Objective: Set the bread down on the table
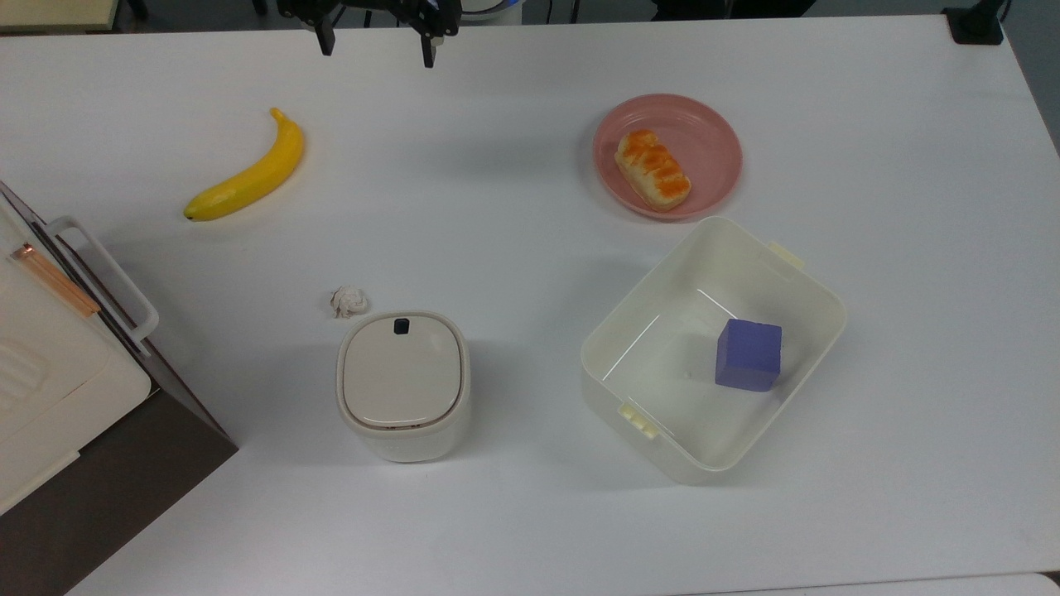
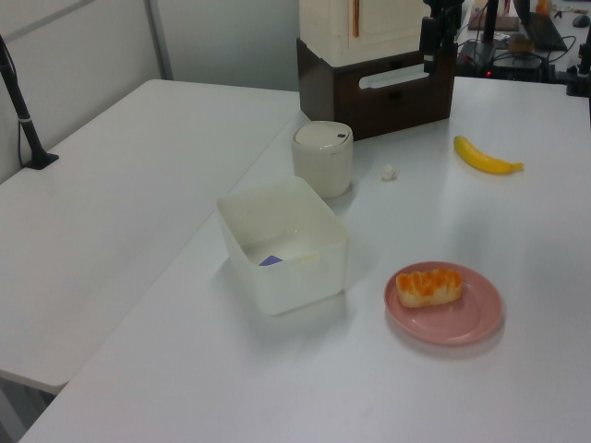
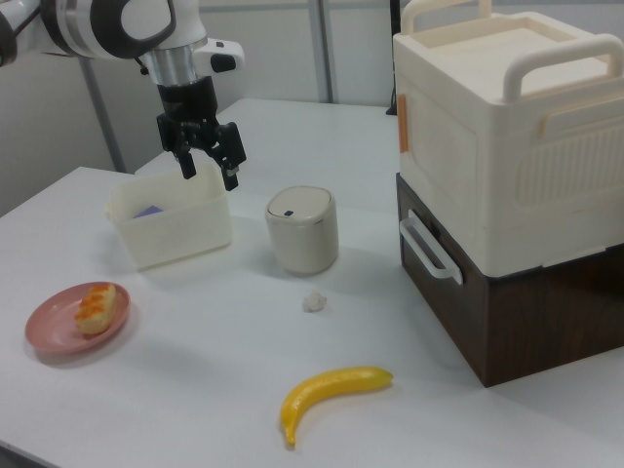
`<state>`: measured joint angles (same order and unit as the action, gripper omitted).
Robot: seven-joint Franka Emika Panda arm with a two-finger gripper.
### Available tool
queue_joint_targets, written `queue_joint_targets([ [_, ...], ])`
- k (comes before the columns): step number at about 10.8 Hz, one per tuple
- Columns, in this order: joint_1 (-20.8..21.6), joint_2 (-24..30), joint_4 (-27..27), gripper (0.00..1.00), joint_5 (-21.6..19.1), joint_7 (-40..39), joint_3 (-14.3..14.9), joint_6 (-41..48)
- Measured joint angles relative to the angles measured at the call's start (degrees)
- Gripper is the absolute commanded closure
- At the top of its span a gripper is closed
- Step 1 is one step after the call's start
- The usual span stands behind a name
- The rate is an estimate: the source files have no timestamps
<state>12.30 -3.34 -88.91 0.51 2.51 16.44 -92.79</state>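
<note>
- So far, nothing of the task is judged done: the bread [image 1: 652, 169] is seen lying on the pink plate [image 1: 712, 136], not on the table [image 1: 513, 207].
- The claw [image 1: 377, 45] is held high above the table's far edge in the top view, with its fingers spread wide and nothing between them.
- In the right view the claw [image 3: 208, 164] hangs in the air, and the bread [image 3: 97, 305] lies well below it and toward the right view's left, well apart from it.
- In the left view the bread [image 2: 428, 285] is seen on the plate [image 2: 471, 318], untouched and lying flat along its length.
- Between claw and plate only bare table is seen; the banana [image 1: 248, 170] lies to the other side of the claw, toward the top view's left.
- The tub [image 1: 795, 285] with the blue block [image 1: 749, 354] stands just beyond the plate from the claw, near enough that a wide approach might be crowded.
- Everything is judged still to be done: the claw is to be brought over the bread, lowered, closed on it, and the bread lifted off the plate and set down on bare table.
</note>
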Motion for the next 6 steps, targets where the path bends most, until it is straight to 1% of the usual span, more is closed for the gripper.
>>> queue_joint_targets([
  [4, 0.1, 0.0, -0.7, 0.0, 0.0, -0.2, -0.2, 0.0],
  [5, 0.2, 0.0, -1.6, 0.0, 0.0, -0.2, -0.8, 0.0],
  [6, 0.2, 0.0, -2.9, 0.0, 0.0, -0.4, -2.1, 0.0],
])
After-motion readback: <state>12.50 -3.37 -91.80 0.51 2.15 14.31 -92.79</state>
